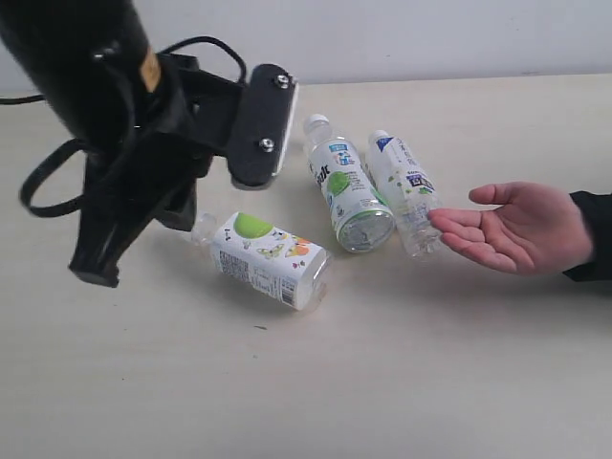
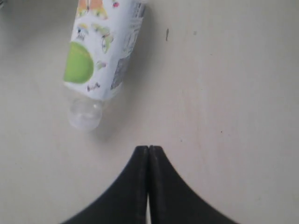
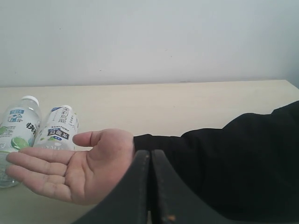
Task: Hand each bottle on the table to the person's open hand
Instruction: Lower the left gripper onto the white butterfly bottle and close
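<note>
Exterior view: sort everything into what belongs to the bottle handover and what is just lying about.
Belongs to the job:
apple-label bottle
green-label bottle
blue-label bottle
open hand
table

Just there:
black cable
wall

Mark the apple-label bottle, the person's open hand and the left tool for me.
apple-label bottle (image 1: 268,253), exterior view, middle of label.
open hand (image 1: 524,234), exterior view, centre of palm.
left tool (image 2: 148,149), left wrist view, between its shut tips.
</note>
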